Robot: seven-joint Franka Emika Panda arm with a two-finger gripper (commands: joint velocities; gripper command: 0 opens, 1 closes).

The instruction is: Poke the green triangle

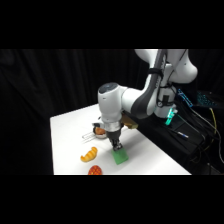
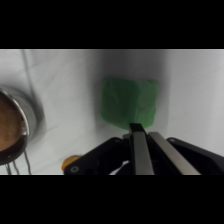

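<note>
The green triangle [image 1: 120,157] is a small flat bright green block lying near the front edge of the white table [image 1: 70,125]. In the wrist view the green triangle [image 2: 130,102] fills the middle, just beyond the fingertips. My gripper [image 1: 117,147] comes straight down over the block's rear edge, its tip at or touching the block. In the wrist view the gripper [image 2: 138,129] has its two fingers pressed together, shut with nothing between them, and the tip meets the block's near edge.
An orange croissant toy [image 1: 89,155] lies left of the block, and a red round item [image 1: 95,171] sits at the front edge. A metal strainer with wire handle [image 1: 95,131] is behind the gripper; the strainer [image 2: 15,127] shows at the wrist view's left.
</note>
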